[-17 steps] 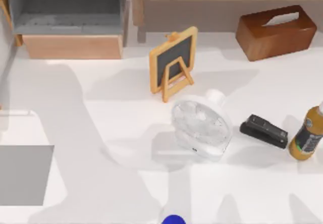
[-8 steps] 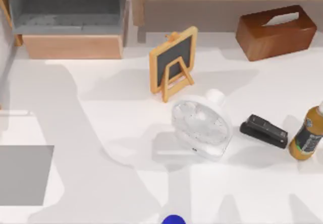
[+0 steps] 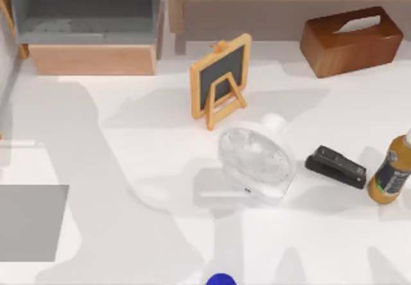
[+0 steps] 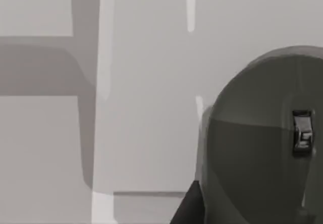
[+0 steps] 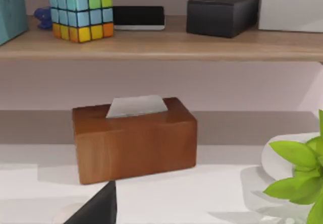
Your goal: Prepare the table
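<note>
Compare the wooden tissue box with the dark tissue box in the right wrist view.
The wooden tissue box is reddish-brown and stands on the table; the dark tissue box is near-black and sits up on the shelf. Both are rectangular, with a pale tissue at the top.

mostly pale flat surface [image 4: 141, 108] with soft grey shadow bands. a big dark rounded shape [image 4: 257, 148] sits close up, with a small black clip-like bit [image 4: 302, 138] on it.

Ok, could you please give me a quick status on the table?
Table not yet cleared. Fan, small chalkboard, stapler, bottle, tissue box on it.
</note>
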Controlling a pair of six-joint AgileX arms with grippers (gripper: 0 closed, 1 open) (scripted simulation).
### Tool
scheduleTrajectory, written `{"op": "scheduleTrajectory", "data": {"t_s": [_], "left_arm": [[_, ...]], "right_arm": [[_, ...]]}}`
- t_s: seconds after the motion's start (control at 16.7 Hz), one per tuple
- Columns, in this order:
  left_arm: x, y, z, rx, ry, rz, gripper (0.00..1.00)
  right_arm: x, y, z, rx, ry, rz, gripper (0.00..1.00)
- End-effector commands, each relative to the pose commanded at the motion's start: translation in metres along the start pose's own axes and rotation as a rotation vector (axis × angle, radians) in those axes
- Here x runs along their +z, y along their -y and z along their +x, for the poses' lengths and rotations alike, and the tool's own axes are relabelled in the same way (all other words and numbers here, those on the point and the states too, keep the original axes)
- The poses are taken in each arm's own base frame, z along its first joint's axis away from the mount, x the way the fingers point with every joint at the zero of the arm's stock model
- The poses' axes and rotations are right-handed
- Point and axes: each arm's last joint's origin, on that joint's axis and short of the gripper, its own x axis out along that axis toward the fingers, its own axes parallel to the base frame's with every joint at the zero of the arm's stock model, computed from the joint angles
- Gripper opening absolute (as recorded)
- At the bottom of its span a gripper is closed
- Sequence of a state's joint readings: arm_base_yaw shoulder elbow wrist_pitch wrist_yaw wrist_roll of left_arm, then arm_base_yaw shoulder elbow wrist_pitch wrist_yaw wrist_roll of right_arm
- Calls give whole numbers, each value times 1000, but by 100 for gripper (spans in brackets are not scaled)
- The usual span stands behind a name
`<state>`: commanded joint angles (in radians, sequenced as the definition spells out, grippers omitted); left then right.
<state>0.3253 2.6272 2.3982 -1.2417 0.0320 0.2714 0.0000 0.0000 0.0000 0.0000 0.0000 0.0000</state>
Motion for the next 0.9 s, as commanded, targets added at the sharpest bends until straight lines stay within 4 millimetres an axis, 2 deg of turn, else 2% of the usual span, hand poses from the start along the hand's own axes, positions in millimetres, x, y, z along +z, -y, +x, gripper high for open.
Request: {"op": "scheduleTrajectory", "data": {"t_s": [0.18,0.24,0.78,0.9], "left_arm": [[0,0,0,0,0,0,2],[0,0,0,0,0,0,0],[0,-1,0,1,1,0,0],[-1,-1,-9,15,11,-1,0]], "right_arm": [[0,0,0,0,0,0,100],[0,0,0,0,0,0,100],[0,0,0,0,0,0,100],[0,0,0,0,0,0,100]]}}
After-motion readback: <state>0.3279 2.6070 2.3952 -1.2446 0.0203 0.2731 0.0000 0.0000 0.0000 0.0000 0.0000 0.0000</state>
